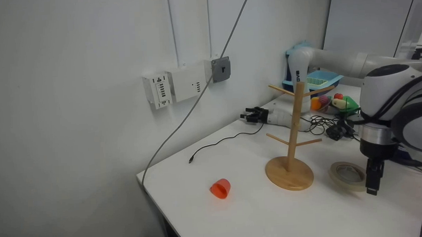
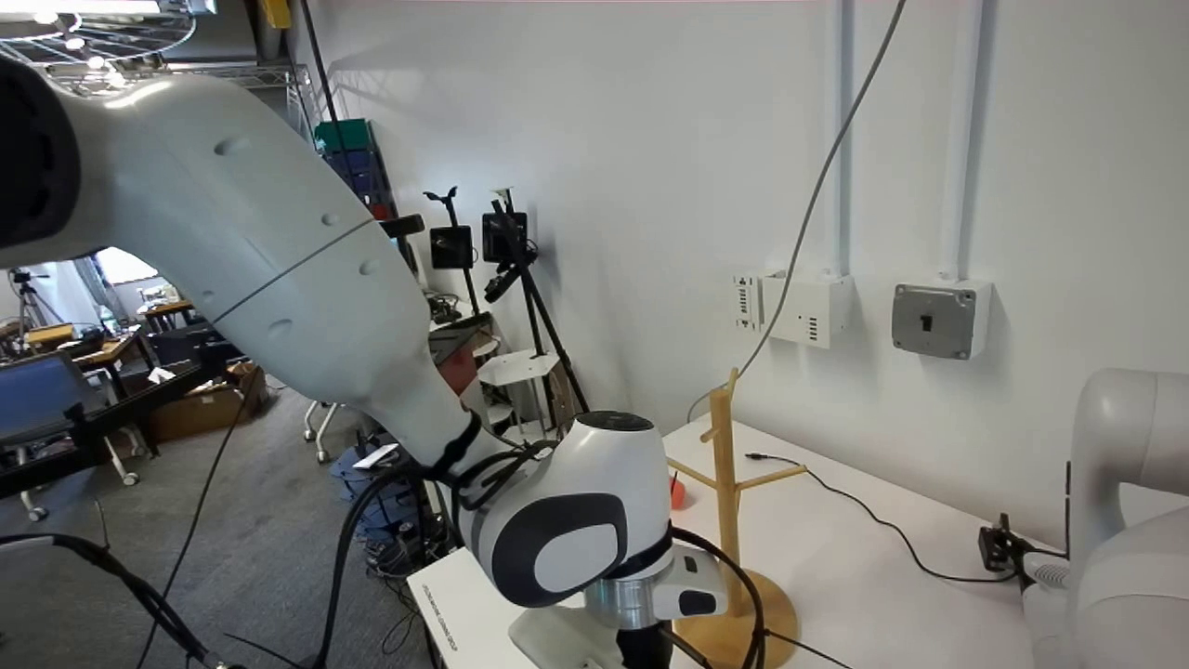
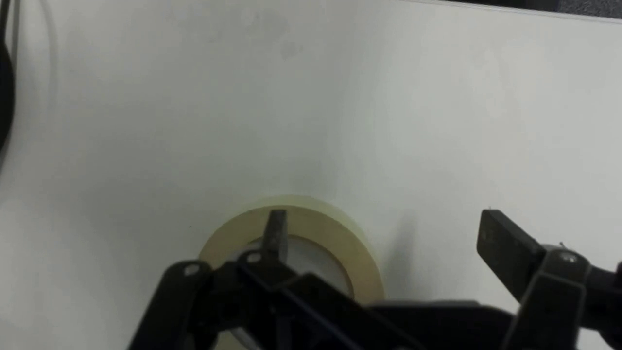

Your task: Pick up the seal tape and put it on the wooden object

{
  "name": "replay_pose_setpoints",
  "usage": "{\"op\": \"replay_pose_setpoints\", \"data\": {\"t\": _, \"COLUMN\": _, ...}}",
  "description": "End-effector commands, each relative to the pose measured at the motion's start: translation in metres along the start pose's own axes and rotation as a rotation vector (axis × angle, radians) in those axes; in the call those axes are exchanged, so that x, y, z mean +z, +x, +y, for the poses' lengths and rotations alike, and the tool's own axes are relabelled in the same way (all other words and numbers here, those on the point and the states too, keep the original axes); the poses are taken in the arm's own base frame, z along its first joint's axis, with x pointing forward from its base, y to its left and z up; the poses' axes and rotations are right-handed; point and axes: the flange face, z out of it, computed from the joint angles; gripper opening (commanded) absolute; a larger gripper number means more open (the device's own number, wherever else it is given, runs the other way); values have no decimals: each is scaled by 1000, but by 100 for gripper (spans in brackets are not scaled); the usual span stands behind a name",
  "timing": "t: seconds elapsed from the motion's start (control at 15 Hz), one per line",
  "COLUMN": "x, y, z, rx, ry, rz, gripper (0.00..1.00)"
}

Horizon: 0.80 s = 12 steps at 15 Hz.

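Seal tape (image 3: 318, 224): lying on the white table (image 1: 270, 218), near the wooden stand (image 1: 294, 129) and apart from its round base; partly hidden by the gripper (image 3: 382, 228) in the wrist view.
Jaws: spread wide, gripping nothing; in the wrist view, with one fingertip (image 3: 276, 228) over the tape's ring and the other off to the side over bare table; cannot tell whether touching the tape.
Wooden stand: standing upright, with angled pegs near the top and lower down the pole; seen in both exterior views.
Orange-red cup-like object (image 1: 220, 188): tipped over, across the stand from the tape in an exterior view.
Black cable (image 1: 217, 143): strung loosely over the table near the wall (image 1: 73, 102).
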Motion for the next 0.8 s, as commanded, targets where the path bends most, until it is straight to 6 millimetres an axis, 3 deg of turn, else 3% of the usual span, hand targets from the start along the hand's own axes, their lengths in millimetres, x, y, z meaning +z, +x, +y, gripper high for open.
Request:
{"op": "replay_pose_setpoints", "data": {"t": 0.0, "x": 15, "y": 14, "z": 1, "rx": -8, "ry": -20, "rz": 19, "gripper": 100}}
{"op": "replay_pose_setpoints", "data": {"t": 0.73, "x": 33, "y": 43, "z": 2, "rx": -12, "ry": -3, "rz": 53, "gripper": 100}}
